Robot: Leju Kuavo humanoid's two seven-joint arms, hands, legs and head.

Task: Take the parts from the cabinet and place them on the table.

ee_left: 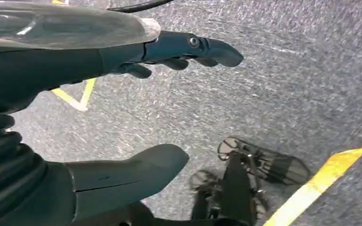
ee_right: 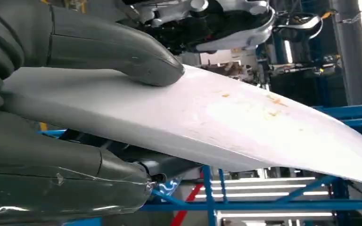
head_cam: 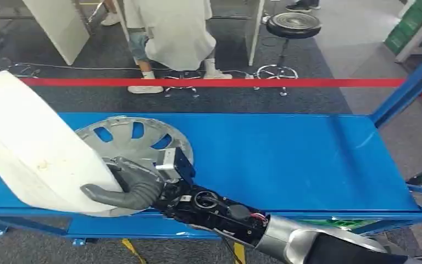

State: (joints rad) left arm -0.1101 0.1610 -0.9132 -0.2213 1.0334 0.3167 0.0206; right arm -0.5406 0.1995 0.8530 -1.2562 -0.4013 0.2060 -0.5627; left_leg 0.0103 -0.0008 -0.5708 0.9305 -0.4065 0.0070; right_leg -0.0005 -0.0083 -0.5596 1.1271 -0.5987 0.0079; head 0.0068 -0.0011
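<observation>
A large white panel [head_cam: 27,148] fills the left of the head view, tilted over the left end of the blue worktop [head_cam: 286,159]. Just right of it, a silver hubcap [head_cam: 129,137] lies flat on the worktop, its near edge hidden behind the panel and the right hand [head_cam: 137,187]. That hand reaches in from the lower right and grips the panel's lower edge, the thick grey thumb [head_cam: 110,197] pressed along its near face; in the right wrist view the thumb [ee_right: 136,59] lies on the panel's [ee_right: 226,122] pale upper surface and the fingers [ee_right: 66,179] close beneath it, so the panel is pinched between them. Behind the worktop, a red tape [head_cam: 214,82] runs across the scene; beyond it a person [head_cam: 170,33] in a white coat sits by a black stool [head_cam: 292,25]. In the left wrist view the left hand [ee_left: 122,108] hangs over grey carpet [ee_left: 287,84] with yellow lines, its fingers [ee_left: 198,49] spread apart from the thumb and holding nothing.
</observation>
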